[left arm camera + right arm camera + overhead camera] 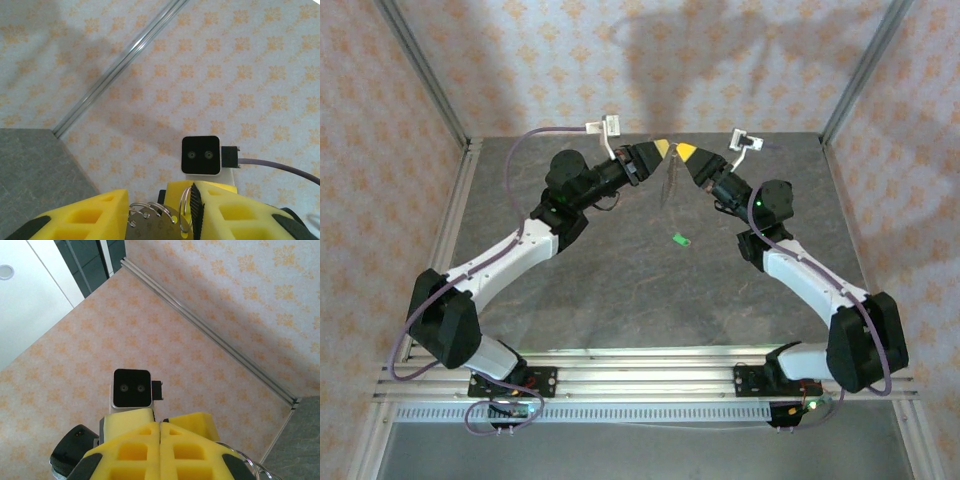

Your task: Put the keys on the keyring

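Yellow plastic left end effector (661,149) is closing on the flat grey-brown keys (150,231) above the dark stone-look desk (620,290), right end effector (160,425) squeezed flush, wire-thin oval keyring (668,188) dangling between the two tips.

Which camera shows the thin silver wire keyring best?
Left wrist: the thin silver wire keyring shows close up as coils between the yellow fingers, beside a flat grey metal key. The right wrist view catches a thin arc of it at the bottom edge; the top external view is too distant to resolve it.
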`<act>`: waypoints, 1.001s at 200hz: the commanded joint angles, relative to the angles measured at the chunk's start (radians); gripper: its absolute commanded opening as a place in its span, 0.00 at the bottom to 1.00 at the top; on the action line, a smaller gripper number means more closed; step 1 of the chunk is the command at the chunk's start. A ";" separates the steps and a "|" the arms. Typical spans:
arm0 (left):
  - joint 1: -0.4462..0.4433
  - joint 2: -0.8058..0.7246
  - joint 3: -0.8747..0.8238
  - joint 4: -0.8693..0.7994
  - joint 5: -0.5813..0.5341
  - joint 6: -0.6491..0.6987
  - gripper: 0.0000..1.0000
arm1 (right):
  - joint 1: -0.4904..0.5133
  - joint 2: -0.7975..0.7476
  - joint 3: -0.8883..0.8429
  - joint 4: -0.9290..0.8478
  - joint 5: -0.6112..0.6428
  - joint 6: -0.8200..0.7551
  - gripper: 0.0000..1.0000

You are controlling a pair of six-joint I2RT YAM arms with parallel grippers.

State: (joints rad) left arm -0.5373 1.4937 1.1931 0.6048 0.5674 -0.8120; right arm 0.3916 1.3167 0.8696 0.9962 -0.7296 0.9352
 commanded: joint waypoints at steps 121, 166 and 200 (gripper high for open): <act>-0.021 0.020 0.052 0.054 0.031 0.007 0.21 | 0.016 0.011 0.022 0.084 -0.028 0.006 0.00; -0.027 0.022 0.051 0.052 0.038 0.011 0.14 | 0.016 0.012 0.022 0.082 -0.029 0.004 0.00; -0.029 0.015 0.047 0.040 0.029 0.022 0.00 | 0.016 0.007 0.025 0.065 -0.035 -0.003 0.00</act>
State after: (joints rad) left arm -0.5568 1.5108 1.2110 0.6193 0.5869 -0.8116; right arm 0.4015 1.3312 0.8696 0.9962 -0.7322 0.9356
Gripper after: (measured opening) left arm 0.038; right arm 0.044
